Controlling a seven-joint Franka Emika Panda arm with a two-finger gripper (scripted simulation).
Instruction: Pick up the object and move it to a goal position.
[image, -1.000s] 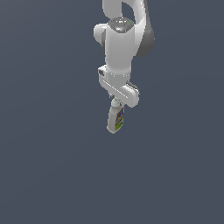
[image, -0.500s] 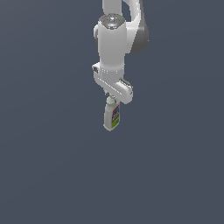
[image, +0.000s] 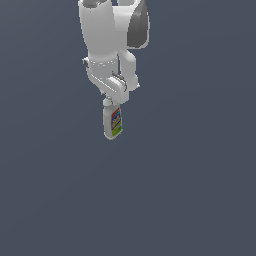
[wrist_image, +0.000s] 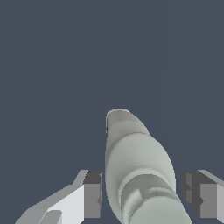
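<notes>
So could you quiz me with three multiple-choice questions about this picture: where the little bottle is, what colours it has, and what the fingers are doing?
1. Where is the bottle?
A. Directly below the arm's fingers
B. Far off at the exterior view's right edge
C. Above the arm

2. What is the bottle's body colour?
A. Black
B. White, with a multicoloured label
C. Plain orange

3. How do the fingers stand in the wrist view?
A. Both on one side of the bottle
B. Hidden from view
C. One on each side of the bottle

Answers: 1 A, it hangs under the arm's end; 2 B, white body, coloured label; 3 C, a finger flanks each side.
</notes>
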